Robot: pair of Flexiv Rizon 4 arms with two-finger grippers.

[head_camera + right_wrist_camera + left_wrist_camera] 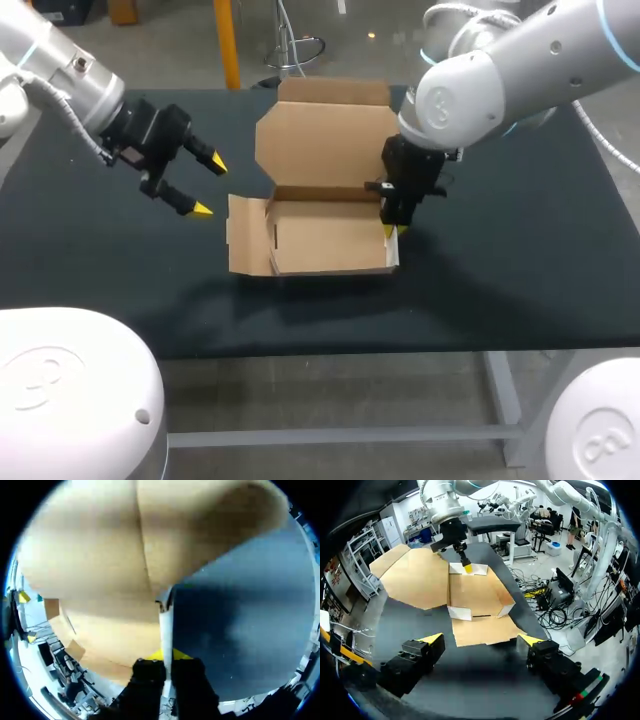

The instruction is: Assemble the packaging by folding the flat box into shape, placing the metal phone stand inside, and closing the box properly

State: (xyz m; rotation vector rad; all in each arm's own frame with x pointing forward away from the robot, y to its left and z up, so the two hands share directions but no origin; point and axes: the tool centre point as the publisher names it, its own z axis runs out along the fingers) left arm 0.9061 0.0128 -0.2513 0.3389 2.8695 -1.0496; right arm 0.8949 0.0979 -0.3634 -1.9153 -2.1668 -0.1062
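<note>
At the box (330, 196) wall, right tool (390, 231) seemingly pinches.

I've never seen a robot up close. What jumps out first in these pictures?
A half-folded cardboard box sits in the middle of the black table, its lid flap open toward the back. The right gripper pinches the box's right side wall between its yellow-tipped fingers. The left gripper hangs open just left of the box, touching nothing.
</note>
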